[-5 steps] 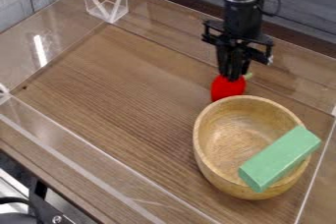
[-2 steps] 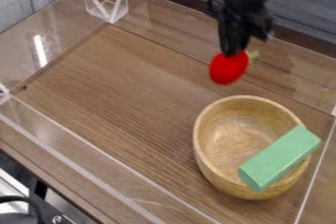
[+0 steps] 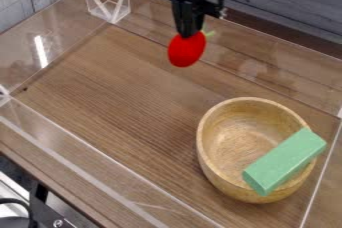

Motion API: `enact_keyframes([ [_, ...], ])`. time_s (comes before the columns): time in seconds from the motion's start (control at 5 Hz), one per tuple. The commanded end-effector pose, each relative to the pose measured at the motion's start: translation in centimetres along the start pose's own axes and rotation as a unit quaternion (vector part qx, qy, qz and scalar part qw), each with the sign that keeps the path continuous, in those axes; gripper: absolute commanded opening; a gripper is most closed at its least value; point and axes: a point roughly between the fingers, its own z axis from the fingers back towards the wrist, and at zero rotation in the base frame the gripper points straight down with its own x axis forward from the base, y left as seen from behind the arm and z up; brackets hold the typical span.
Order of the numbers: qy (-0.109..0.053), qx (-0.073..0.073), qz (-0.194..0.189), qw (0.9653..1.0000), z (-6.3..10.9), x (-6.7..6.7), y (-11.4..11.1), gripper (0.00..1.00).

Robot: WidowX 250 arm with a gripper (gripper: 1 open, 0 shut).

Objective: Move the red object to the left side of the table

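We see the gripper (image 3: 191,34) pointing straight down over the far-middle part of the table (image 3: 120,92). Its fingers are pinched together on the top of the red strawberry toy (image 3: 186,51). The toy hangs right under the fingertips, touching them, lifted off the wood-grain surface. The wooden bowl (image 3: 203,144) sits at front right, well apart from the toy and gripper. A green rect. block (image 3: 285,160) lies tilted across the bowl's front-right rim. Low clear acrylic walls (image 3: 40,47) border the tabletop. A small clear piece (image 3: 107,7) stands at the far-left corner; we can't tell what it is.
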Motion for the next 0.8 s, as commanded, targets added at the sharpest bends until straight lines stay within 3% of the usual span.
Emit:
enact_keyframes([
  [0.0, -0.030, 0.017, -0.017, 0.9993, 2.0, 0.6, 3.4, 0.00],
  [0.4, -0.026, 0.019, -0.037, 0.9988, 1.1, -1.0, 8.1, 0.00],
  [0.6, -0.024, 0.015, -0.048, 0.9985, 0.0, -0.2, 8.2, 0.00],
])
